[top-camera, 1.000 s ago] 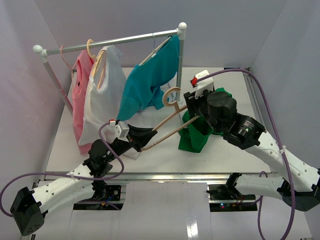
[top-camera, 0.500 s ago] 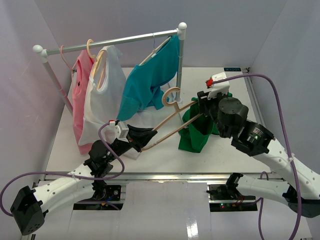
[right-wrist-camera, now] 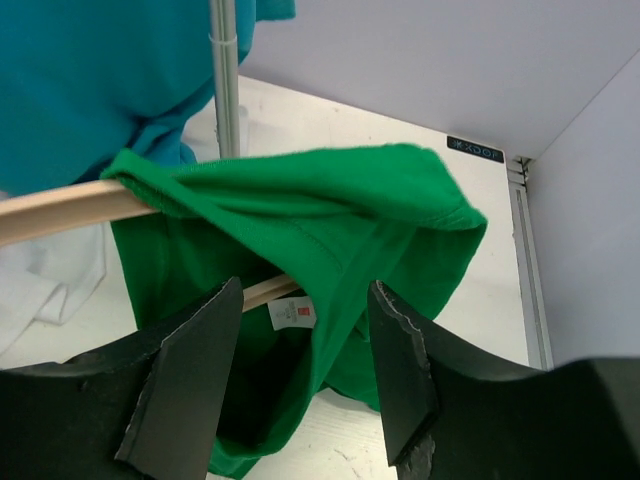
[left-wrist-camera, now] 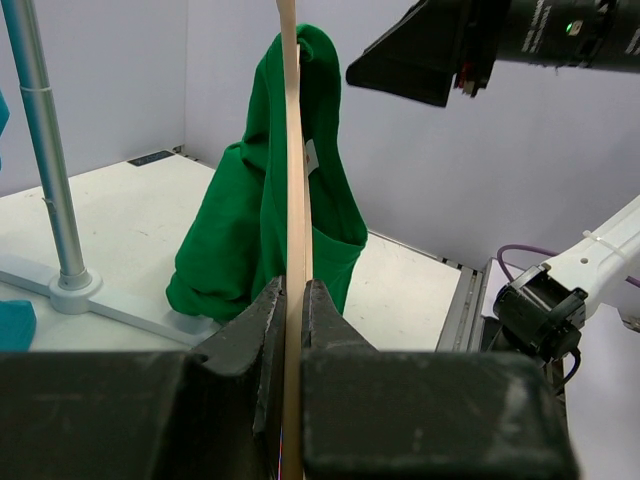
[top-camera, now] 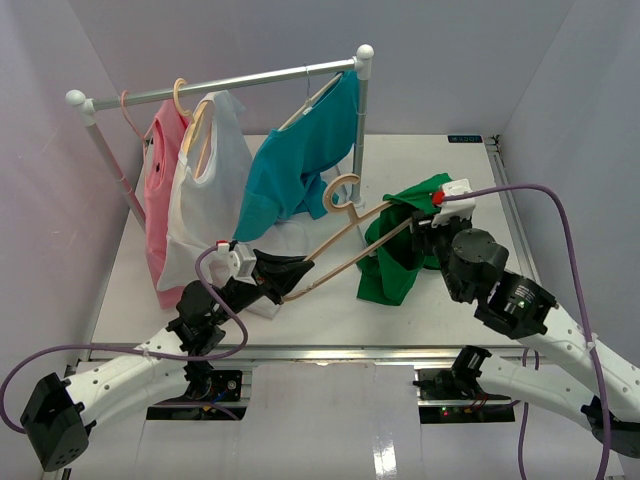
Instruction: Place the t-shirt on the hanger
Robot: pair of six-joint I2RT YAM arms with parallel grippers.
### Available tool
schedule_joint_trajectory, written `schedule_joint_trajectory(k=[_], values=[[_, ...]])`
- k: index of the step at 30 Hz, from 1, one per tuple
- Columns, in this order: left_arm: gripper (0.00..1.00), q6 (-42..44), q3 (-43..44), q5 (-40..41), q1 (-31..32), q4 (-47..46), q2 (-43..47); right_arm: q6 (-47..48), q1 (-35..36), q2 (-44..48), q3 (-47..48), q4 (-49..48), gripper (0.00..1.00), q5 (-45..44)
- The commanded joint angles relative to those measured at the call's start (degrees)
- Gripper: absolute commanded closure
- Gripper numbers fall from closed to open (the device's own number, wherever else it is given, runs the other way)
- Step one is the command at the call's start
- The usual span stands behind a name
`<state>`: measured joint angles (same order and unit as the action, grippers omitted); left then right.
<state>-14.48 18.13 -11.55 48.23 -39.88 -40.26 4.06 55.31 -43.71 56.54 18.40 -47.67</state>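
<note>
The pale wooden hanger (top-camera: 340,238) is held up at a slant, hook (top-camera: 341,190) toward the rack. My left gripper (top-camera: 290,277) is shut on its lower end; in the left wrist view the jaws (left-wrist-camera: 293,296) pinch the thin hanger arm (left-wrist-camera: 293,150). The green t-shirt (top-camera: 391,266) hangs from the hanger's far arm and bunches down to the table. It also shows in the left wrist view (left-wrist-camera: 250,230). My right gripper (top-camera: 428,232) stands open at the top of the shirt. In its own view the open gripper (right-wrist-camera: 305,290) faces the t-shirt's (right-wrist-camera: 330,200) collar and label, gripping nothing, with the hanger arm (right-wrist-camera: 60,212) poking in from the left.
A clothes rack (top-camera: 225,82) at the back carries a pink shirt (top-camera: 163,200), a white shirt (top-camera: 212,190) and a teal t-shirt (top-camera: 295,165) on other hangers. Its right pole (top-camera: 360,120) stands close behind the hanger's hook. Walls close both sides.
My right arm has drawn back to the right and toward the near edge, uncovering the green shirt's top draped on the hanger. The left arm and hanger have stayed put.
</note>
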Motion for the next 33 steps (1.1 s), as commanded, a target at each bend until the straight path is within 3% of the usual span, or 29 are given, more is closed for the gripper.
schedule_joint_trajectory(k=[1, 13, 16, 20, 21, 33], values=[[1.00, 0.0, 1.6, 0.5, 0.3, -4.4, 2.6, -0.9, 0.0, -2.2, -0.8, -5.2, 0.42, -5.0], [1.00, -0.9, 1.2, 0.1, 0.3, -4.0, 5.8, -1.9, -3.0, -7.1, -1.5, -7.9, 0.47, -8.0], [1.00, -1.0, 0.9, 0.2, 0.3, -4.2, 6.4, -2.7, -3.1, -7.0, -1.6, -7.9, 0.58, -7.8], [1.00, -1.1, 0.6, 0.8, 0.3, -4.2, 6.8, -3.5, -3.0, -7.2, -1.1, -6.6, 0.88, -6.3], [1.00, -1.1, 0.5, 1.2, 0.3, -4.6, 6.6, -4.5, -3.0, -7.4, -0.5, -5.6, 0.90, -5.3], [1.00, -1.4, 3.5, 2.6, 0.4, -12.6, -1.5, -11.8, 3.8, -9.7, 6.7, 1.2, 0.92, 5.8]])
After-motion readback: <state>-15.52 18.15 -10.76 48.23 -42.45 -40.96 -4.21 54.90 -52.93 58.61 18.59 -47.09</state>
